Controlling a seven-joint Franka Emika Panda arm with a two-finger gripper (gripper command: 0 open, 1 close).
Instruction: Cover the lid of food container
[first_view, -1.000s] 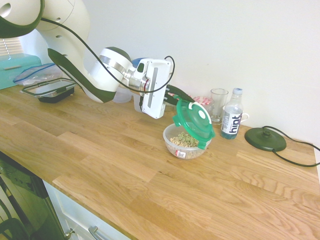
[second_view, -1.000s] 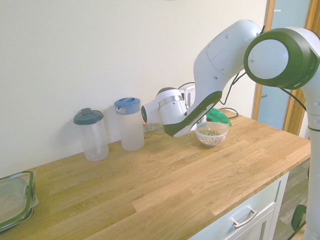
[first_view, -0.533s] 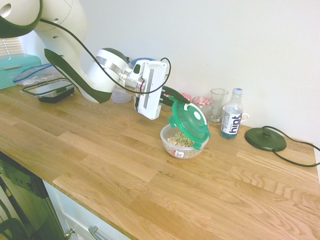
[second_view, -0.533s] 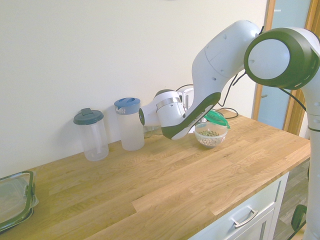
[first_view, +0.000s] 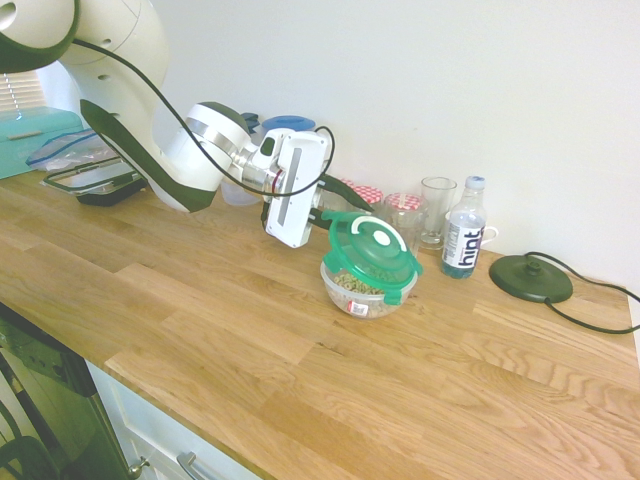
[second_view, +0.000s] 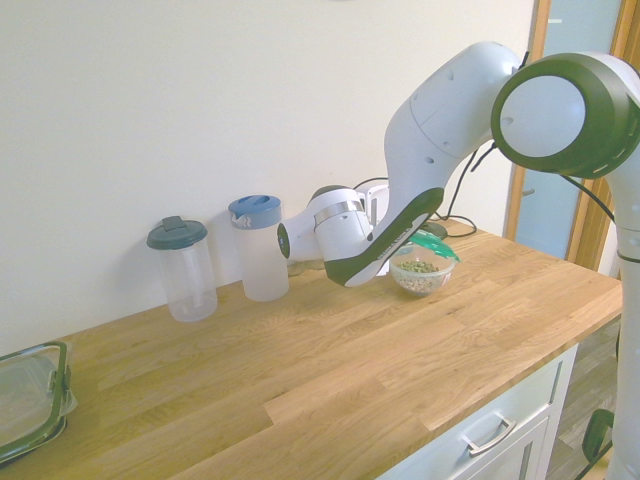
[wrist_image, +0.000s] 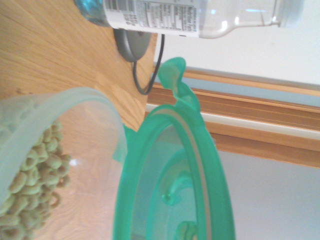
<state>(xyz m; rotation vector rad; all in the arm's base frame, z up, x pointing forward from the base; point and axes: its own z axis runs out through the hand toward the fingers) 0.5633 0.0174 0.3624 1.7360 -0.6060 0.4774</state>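
Observation:
The round green lid (first_view: 368, 250) with its white ring mark lies over the food container (first_view: 365, 295), a clear bowl of cereal rings with a red-white sticker. The lid sits slightly tilted, its back edge higher. My gripper (first_view: 345, 205) is right behind the lid's back-left edge, reaching in from the left. In the second exterior view the lid (second_view: 432, 245) is tilted up at the bowl's far side just beyond my forearm. The wrist view shows the lid's underside (wrist_image: 170, 175) close beside the bowl's rim (wrist_image: 75, 100), with a gap between them.
Behind the bowl stand red-checked jars (first_view: 405, 208), a glass (first_view: 436, 208) and a water bottle (first_view: 463, 240); a black round base (first_view: 530, 277) lies to the right. Two lidded jugs (second_view: 258, 250) (second_view: 183, 268) stand by the wall. A black-rimmed rectangular container (first_view: 100, 180) sits far left.
The lid has swung down from steeply tilted on edge to a lower tilt over the bowl. The wrist and gripper have drawn back to the left.

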